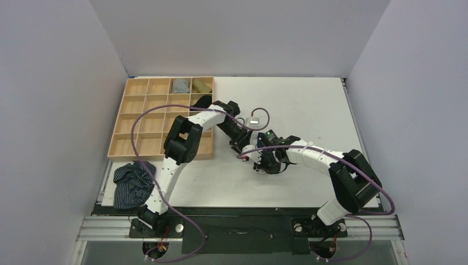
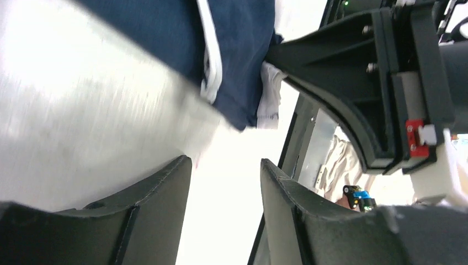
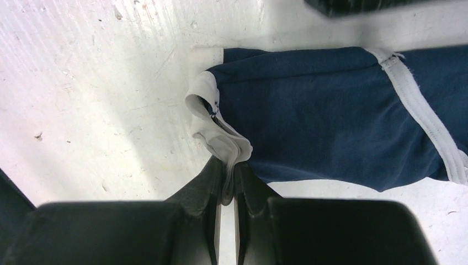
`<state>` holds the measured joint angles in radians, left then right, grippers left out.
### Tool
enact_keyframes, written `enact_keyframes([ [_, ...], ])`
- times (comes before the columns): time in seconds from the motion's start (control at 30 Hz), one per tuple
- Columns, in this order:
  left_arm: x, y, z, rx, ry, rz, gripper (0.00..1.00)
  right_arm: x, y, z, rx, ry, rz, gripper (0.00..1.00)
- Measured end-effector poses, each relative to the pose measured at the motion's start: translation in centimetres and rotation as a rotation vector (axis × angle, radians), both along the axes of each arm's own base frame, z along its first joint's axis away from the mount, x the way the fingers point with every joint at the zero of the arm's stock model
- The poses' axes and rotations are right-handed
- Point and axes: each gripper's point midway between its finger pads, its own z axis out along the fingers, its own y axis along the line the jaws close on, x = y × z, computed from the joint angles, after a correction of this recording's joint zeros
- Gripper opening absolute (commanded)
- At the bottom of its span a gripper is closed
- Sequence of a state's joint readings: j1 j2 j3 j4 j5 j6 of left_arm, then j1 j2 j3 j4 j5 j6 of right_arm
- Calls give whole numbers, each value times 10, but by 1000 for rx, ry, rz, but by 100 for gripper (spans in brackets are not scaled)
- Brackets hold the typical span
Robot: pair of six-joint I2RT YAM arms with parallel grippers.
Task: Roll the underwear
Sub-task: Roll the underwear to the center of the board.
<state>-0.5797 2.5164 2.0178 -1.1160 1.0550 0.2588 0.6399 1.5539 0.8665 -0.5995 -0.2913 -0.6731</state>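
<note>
The underwear (image 3: 320,110) is navy-blue fabric with white trim, lying flat on the white table. In the right wrist view my right gripper (image 3: 227,179) is shut on a bunched fold of its white waistband at the left end. My left gripper (image 2: 226,163) stands open just left of the underwear (image 2: 165,33), with only bright table between its fingers. One black finger (image 2: 331,66) of the right gripper reaches into the fabric's edge there. In the top view both grippers meet mid-table, left (image 1: 243,144) and right (image 1: 265,161), and they hide the underwear.
A wooden compartment tray (image 1: 124,124) sits at the back left under the left arm, with rolled items (image 1: 180,85) and a black roll (image 1: 203,101) in its far cells. A striped garment (image 1: 132,185) lies at the near left. Walls close the left, back and right.
</note>
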Motion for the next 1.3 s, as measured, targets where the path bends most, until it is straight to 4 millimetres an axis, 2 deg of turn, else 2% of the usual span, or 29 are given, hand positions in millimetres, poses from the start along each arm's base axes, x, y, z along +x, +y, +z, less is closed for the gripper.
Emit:
enact_keyframes([
  [0.27, 9, 33, 8, 19, -124, 84, 48, 0, 1, 9, 30, 39, -16, 0],
  [0.53, 17, 62, 32, -14, -342, 284, 49, 14, 3, 26, 128, 124, -81, 0],
  [0.7, 21, 67, 47, -54, -495, 357, 49, 21, 5, 18, 154, 259, -99, 0],
  [0.83, 23, 70, 52, -68, -587, 383, 50, 21, 6, 5, 162, 417, -108, 0],
  [0.93, 22, 72, 54, -75, -661, 376, 50, 17, 7, 4, 183, 519, -118, 0],
  [1.03, 11, 68, 57, -85, -748, 335, 50, 14, 7, 4, 198, 593, -125, 0],
  [1.17, -10, 53, 65, -125, -872, 240, 51, 5, 7, 5, 206, 717, -115, 0],
  [1.3, -19, 41, 63, -133, -958, 164, 51, -4, 7, 6, 212, 831, -111, 0],
])
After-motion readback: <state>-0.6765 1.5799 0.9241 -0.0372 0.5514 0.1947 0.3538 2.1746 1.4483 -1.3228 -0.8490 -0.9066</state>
